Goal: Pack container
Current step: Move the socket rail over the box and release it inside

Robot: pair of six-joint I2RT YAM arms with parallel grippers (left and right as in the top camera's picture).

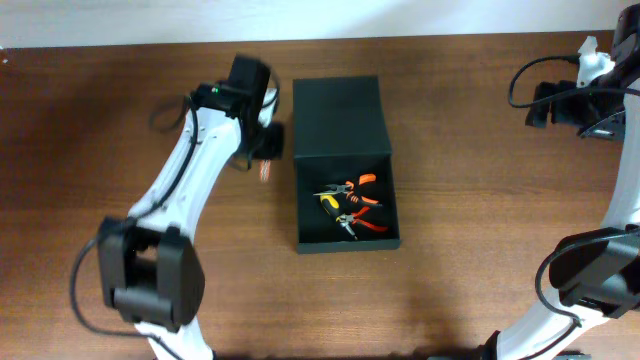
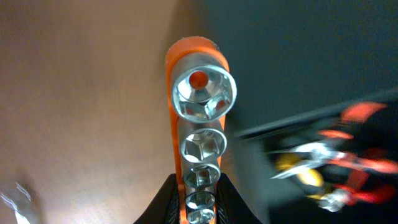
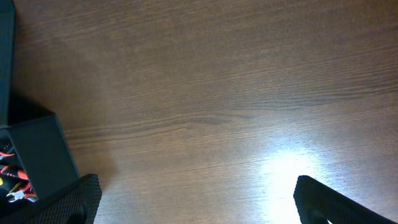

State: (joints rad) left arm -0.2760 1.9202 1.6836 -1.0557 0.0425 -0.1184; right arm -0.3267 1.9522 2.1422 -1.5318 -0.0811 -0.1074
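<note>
Nearest us, an orange socket rail is sitting pinched in our left gripper, just beside the container. Overhead, we are seeing it lying open, pliers already inside; the rail is not yet packed. Our right gripper is hanging spread, empty.

Dark brown wooden surface across almost the whole overhead view, fine grain running left to right, matte with a faint sheen. Along the far edge, a narrow cream-white strip, wall or floor, hard to tell which. Lit evenly from above, with soft shadows only. Seen close in the right wrist view, the same wood with clear streaky grain and a bright white patch of glare low and right of centre. Blurred reddish-brown wood on the left of the left wrist view.
</note>
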